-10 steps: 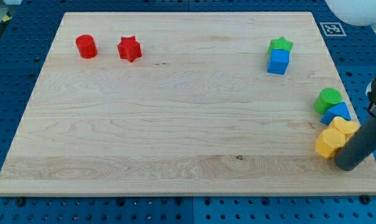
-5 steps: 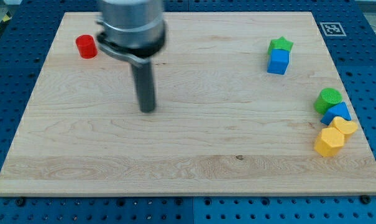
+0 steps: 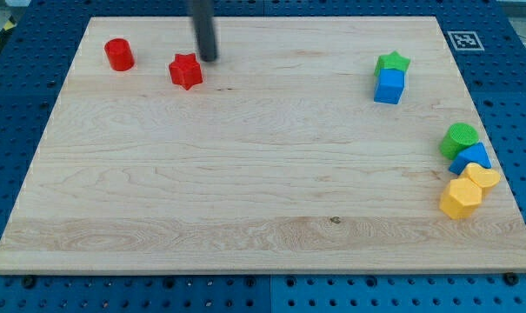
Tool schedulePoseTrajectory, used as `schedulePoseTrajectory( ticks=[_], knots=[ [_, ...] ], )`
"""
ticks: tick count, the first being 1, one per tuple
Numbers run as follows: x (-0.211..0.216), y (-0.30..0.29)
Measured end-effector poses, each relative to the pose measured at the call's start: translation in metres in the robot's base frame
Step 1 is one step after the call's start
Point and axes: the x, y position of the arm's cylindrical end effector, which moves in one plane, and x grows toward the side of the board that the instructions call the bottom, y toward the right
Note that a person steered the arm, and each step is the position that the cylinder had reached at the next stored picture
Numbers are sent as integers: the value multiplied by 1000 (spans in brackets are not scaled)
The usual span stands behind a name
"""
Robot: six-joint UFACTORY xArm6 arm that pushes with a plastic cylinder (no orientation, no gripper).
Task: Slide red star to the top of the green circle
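Wide bare board separates the red star (image 3: pixel 185 71) from the green circle (image 3: pixel 459 139). Just beside the circle crowd a blue block (image 3: pixel 472 159) and two yellow blocks (image 3: pixel 467 190); farther off sit a green star (image 3: pixel 392 62) and blue cube (image 3: pixel 389 86).

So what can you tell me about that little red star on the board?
The red star is a small, chunky, matte block with stubby points, lying flat on the wooden board near the view's top left. The red cylinder stands apart to its left. My tip sits just off its upper right; whether they touch is unclear.
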Motion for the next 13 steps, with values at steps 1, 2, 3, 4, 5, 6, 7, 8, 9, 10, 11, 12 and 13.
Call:
schedulePoseTrajectory(
  ticks=[1,2,3,4,5,6,7,8,9,10,11,12,13],
  knots=[
    [-4,30],
    [-9,-8],
    [-9,-60],
    [-1,-99],
    [36,-108],
    [55,-62],
    [55,37],
    [55,98],
    [51,75],
    [14,86],
    [19,152],
    [69,202],
    [94,207]
  ],
)
